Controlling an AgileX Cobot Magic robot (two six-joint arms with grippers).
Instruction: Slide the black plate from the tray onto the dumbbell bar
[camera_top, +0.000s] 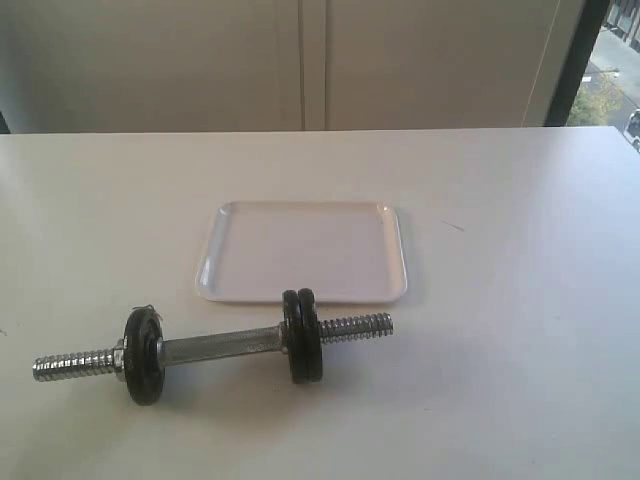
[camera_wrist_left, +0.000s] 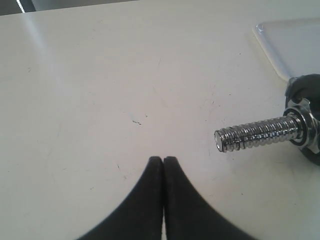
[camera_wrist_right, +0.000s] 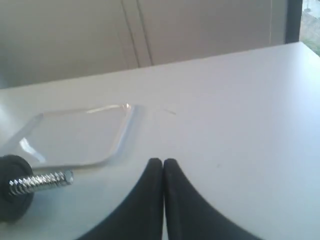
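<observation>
The white tray (camera_top: 305, 250) lies with nothing in it. In front of it the chrome dumbbell bar (camera_top: 225, 345) rests on the table. Two black plates (camera_top: 303, 336) sit side by side on the bar's right part and one black plate (camera_top: 143, 355) on its left part. Neither gripper shows in the exterior view. My left gripper (camera_wrist_left: 163, 159) is shut on nothing, a short way from the bar's left threaded end (camera_wrist_left: 255, 132). My right gripper (camera_wrist_right: 163, 161) is shut on nothing, beside the tray (camera_wrist_right: 75, 137) and apart from the right threaded end (camera_wrist_right: 40, 182).
The white table (camera_top: 520, 300) runs wide on both sides of the bar. A pale wall with cabinet doors (camera_top: 300, 60) stands behind its far edge. A window strip (camera_top: 610, 70) shows at the far right.
</observation>
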